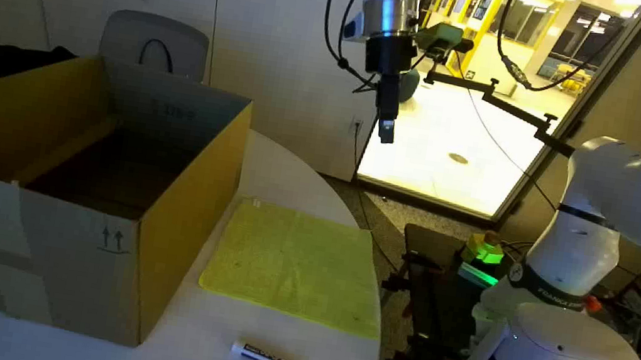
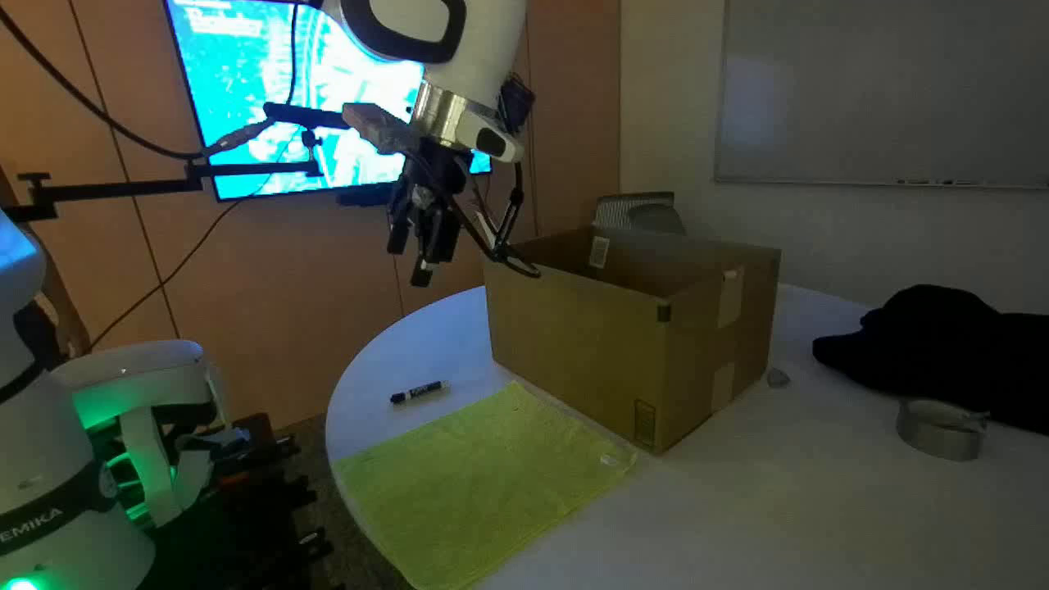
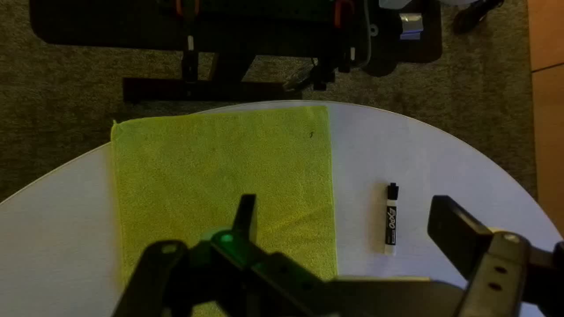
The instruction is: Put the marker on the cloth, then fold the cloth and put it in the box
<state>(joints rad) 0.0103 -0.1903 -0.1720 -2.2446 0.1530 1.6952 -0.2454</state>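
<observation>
The marker (image 1: pixel 267 359) is black and white and lies on the white table, beside the cloth and apart from it. It also shows in an exterior view (image 2: pixel 419 392) and in the wrist view (image 3: pixel 391 220). The yellow-green cloth (image 1: pixel 295 265) lies spread flat beside the box, also seen in an exterior view (image 2: pixel 492 483) and the wrist view (image 3: pixel 220 167). The cardboard box (image 1: pixel 186 230) stands open on the table, and in an exterior view (image 2: pixel 574 352) too. My gripper (image 3: pixel 348 220) is open and empty, high above the table in both exterior views (image 1: pixel 387 131) (image 2: pixel 410 258).
The round white table (image 2: pixel 819 524) also bears a roll of tape (image 2: pixel 941 432), a small grey object (image 2: pixel 778 378) and a black cloth-like heap (image 2: pixel 942 352). A grey chair (image 1: pixel 155 31) stands behind the box. Loose cables hang by my wrist.
</observation>
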